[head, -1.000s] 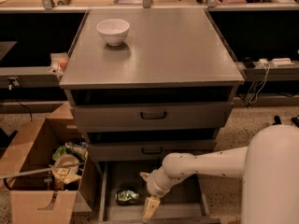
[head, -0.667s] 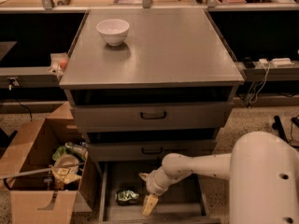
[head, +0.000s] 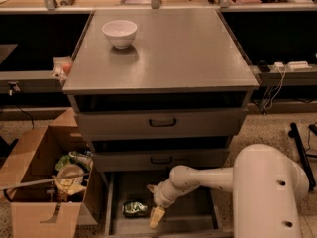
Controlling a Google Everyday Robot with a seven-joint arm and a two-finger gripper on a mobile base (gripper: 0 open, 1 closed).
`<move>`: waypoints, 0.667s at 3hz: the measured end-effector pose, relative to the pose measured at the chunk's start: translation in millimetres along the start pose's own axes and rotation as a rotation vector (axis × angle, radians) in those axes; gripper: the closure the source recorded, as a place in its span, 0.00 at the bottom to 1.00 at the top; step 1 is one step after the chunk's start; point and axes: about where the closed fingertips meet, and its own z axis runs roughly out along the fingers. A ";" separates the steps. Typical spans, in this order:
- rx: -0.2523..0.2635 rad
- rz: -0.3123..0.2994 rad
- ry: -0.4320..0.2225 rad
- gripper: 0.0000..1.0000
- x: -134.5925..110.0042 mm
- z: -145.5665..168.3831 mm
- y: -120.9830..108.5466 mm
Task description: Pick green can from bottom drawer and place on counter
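Can (head: 134, 208), where is it?
— On its side on the floor of the open drawer (head: 194, 215), in the left part.
— And the gripper (head: 151, 206)?
— Inside the drawer, just right of the can, spread open, holding nothing.

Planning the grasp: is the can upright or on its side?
On its side: the can lies long and low on the bottom drawer floor, beside the gripper.

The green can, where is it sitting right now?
In the camera view, the green can lies on the floor of the open bottom drawer, left of centre; the open gripper hangs just right of it.
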 end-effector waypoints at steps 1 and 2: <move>0.020 -0.048 -0.005 0.00 7.4 34.5 -20.1; 0.044 -0.081 -0.033 0.00 15.2 66.5 -37.4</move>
